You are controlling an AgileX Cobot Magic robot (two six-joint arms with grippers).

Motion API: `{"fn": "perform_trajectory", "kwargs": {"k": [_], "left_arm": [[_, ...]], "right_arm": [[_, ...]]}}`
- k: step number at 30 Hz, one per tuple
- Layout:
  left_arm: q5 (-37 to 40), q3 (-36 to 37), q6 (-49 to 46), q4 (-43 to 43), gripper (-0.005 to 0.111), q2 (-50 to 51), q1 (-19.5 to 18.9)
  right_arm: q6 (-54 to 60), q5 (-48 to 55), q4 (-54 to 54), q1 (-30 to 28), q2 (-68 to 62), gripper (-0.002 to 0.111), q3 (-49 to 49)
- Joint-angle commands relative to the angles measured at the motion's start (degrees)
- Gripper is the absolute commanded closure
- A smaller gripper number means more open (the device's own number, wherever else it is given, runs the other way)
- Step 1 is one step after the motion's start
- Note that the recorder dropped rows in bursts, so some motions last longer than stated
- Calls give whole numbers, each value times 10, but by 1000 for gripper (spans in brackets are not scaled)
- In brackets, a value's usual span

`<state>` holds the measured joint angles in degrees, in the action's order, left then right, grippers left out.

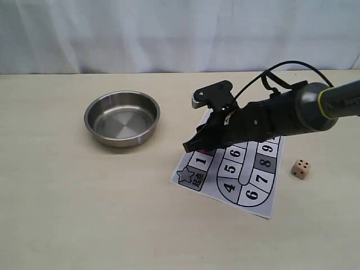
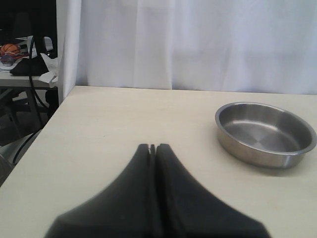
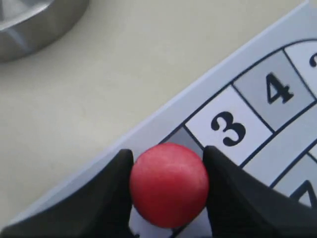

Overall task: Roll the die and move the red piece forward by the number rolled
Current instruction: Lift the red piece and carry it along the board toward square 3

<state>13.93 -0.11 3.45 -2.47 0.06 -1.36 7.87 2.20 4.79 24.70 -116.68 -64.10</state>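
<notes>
The red piece (image 3: pixel 169 184) sits between the two black fingers of my right gripper (image 3: pixel 168 168), which is shut on it just above the paper board, near squares 2 and 3 (image 3: pixel 228 128). In the exterior view the right gripper (image 1: pixel 197 145) hovers over the board's (image 1: pixel 247 185) left end, and only a sliver of the red piece (image 1: pixel 206 151) shows under it. The tan die (image 1: pixel 301 168) lies on the table right of the board, several pips up. My left gripper (image 2: pixel 153 147) is shut and empty, over bare table.
A steel bowl (image 1: pixel 122 118) stands left of the board, empty; it also shows in the left wrist view as the bowl (image 2: pixel 265 134). The board carries numbered squares and a star start square (image 1: pixel 185 176). A white curtain backs the table.
</notes>
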Motion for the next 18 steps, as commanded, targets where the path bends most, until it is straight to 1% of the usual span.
{"fn": "perform_trajectory", "kwargs": {"k": [1, 6, 11, 14, 18], "left_arm": [[-6, 1, 2, 1, 107, -1, 0], [-6, 1, 2, 1, 107, -1, 0], [-6, 1, 2, 1, 107, -1, 0], [-6, 1, 2, 1, 107, -1, 0], [-6, 1, 2, 1, 107, -1, 0]], "right_arm": [[-2, 13, 4, -5, -8, 104, 1], [-1, -2, 4, -5, -4, 104, 1], [4, -70, 4, -11, -4, 104, 1], [2, -109, 22, -25, -4, 104, 1], [2, -124, 51, -46, -4, 104, 1]]}}
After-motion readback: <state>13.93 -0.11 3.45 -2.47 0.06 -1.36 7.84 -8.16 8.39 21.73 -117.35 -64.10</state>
